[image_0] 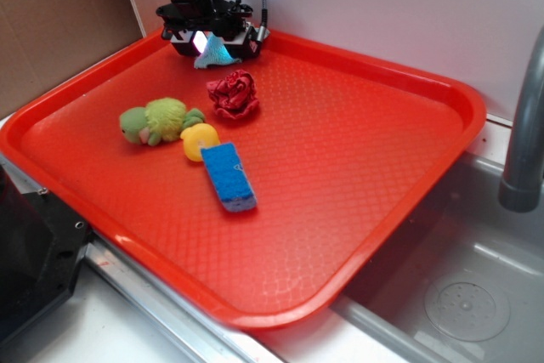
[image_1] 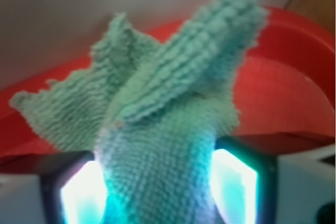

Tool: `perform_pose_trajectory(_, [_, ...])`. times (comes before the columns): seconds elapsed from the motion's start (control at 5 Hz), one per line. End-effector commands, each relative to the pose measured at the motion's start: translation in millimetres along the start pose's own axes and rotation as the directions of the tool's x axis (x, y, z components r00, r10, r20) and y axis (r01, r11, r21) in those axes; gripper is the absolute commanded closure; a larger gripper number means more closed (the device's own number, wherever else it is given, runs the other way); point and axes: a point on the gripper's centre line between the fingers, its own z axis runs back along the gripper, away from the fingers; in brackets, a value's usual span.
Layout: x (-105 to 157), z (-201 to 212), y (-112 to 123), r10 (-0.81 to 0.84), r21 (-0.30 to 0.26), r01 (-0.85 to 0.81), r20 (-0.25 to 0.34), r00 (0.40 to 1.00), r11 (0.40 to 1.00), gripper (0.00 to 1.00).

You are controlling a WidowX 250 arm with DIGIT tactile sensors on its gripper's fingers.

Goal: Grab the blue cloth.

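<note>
The blue cloth, a pale teal terry rag with pointed corners, is at the back left corner of the red tray. My gripper is closing on it. In the wrist view the cloth fills the middle, bunched between my two glowing fingers, and its pointed ends stick out ahead over the tray rim. I cannot tell whether the cloth's lower tip touches the tray.
On the tray lie a dark red rose-shaped cloth, a green plush toy, a yellow ball and a bright blue sponge block. A sink basin and a grey tap are to the right. A white wall stands right behind the gripper.
</note>
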Motion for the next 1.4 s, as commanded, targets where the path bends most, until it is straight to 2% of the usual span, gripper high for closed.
perform_pose_trajectory(0.0, [11.2,21.3,-2.4,0.039,0.109,-0.042,0.034,0.999,0.993,1.00])
perform_pose_trajectory(0.2, [0.8,58.8,-19.9,0.043,0.241,-0.057,0.066,0.997,0.969,1.00])
perform_pose_trajectory(0.4, [-11.4,91.3,-33.5,0.043,0.294,-0.034,-0.023,0.999,0.955,1.00])
perform_pose_trajectory(0.6, [-27.0,117.9,-48.0,0.050,0.255,-0.019,-0.117,0.992,0.967,1.00])
perform_pose_trajectory(0.8, [-50.1,147.6,-68.6,-0.028,0.120,0.059,-0.242,0.970,0.991,1.00])
perform_pose_trajectory(1.0, [-69.7,174.0,-81.2,-0.125,-0.008,0.128,-0.304,0.944,0.992,1.00])
perform_pose_trajectory(1.2, [-93.9,199.8,-90.0,-0.185,-0.060,0.175,-0.307,0.934,0.983,1.00])
